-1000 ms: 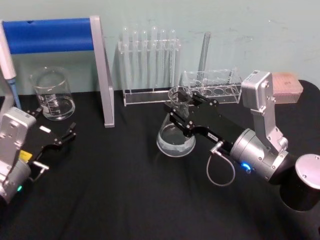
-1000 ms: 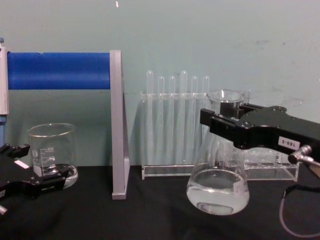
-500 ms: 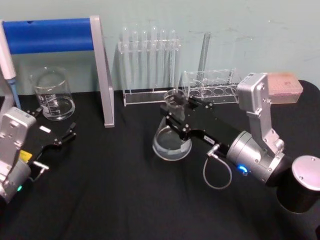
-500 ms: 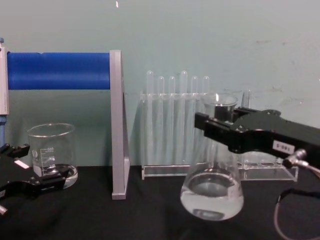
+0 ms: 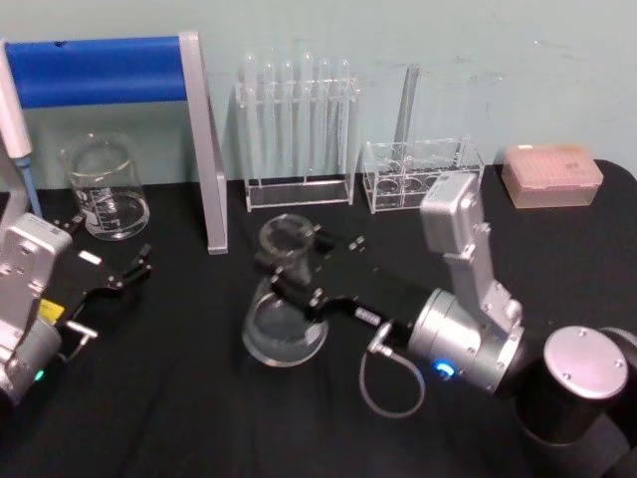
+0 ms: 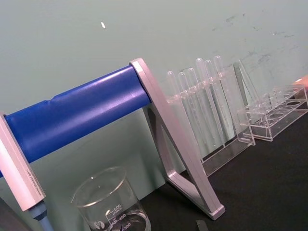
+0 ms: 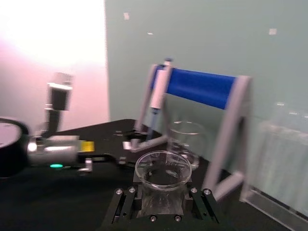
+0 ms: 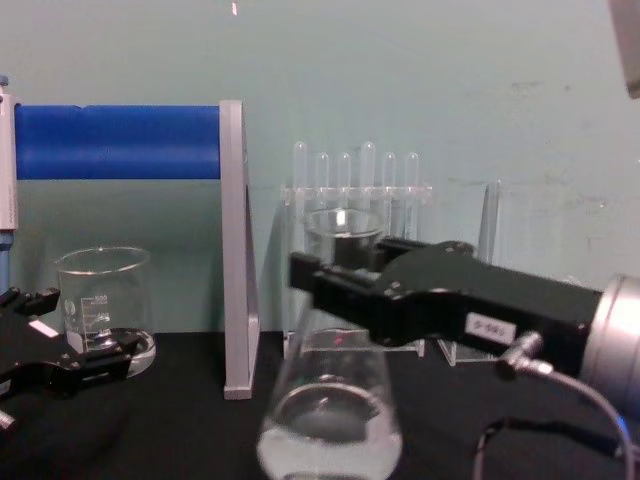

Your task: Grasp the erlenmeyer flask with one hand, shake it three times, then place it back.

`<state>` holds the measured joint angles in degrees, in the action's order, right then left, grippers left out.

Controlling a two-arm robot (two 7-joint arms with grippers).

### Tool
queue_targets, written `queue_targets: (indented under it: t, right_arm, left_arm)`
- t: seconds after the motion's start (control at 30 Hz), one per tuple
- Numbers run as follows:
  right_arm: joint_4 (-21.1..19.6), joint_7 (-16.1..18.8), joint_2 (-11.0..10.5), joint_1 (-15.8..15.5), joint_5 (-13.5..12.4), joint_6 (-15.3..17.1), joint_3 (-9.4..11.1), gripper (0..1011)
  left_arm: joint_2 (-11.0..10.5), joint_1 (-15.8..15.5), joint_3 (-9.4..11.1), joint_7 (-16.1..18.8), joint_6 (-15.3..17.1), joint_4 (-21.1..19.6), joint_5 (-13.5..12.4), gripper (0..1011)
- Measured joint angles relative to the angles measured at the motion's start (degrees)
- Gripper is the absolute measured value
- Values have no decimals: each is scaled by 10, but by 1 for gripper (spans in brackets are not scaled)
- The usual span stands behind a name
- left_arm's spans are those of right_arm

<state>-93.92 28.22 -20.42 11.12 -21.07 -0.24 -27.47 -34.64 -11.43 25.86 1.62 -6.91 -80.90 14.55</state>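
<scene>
The erlenmeyer flask (image 5: 285, 324) is clear glass with a little liquid in its wide base, and it stands left of the table's middle. My right gripper (image 5: 290, 262), the hand, is shut on its neck just under the flared rim. In the chest view the flask (image 8: 328, 420) hangs large and near, with the right gripper (image 8: 335, 268) gripping its neck from the right. In the right wrist view the flask's rim (image 7: 162, 169) sits between the black fingers (image 7: 124, 204). I cannot tell if the base touches the table. My left gripper (image 5: 111, 269) rests open at the left edge.
A blue-barred stand with a grey frame (image 5: 204, 149) and a pipette (image 5: 18, 124) are at the back left, with a beaker (image 5: 105, 189) beside them. Behind the flask stand a test tube rack (image 5: 297, 119), a second clear rack (image 5: 418, 174) and a pink tip box (image 5: 552, 174).
My right gripper has swung the flask to the left and toward me, away from the racks. The left arm has not moved.
</scene>
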Motion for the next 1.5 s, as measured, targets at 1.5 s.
queue_targets:
  t: [1.5]
  right_arm:
    - [43,-111,-9,18,15,0,78,450]
  left_arm:
    - [0,0,0,0,0,0,0,1001]
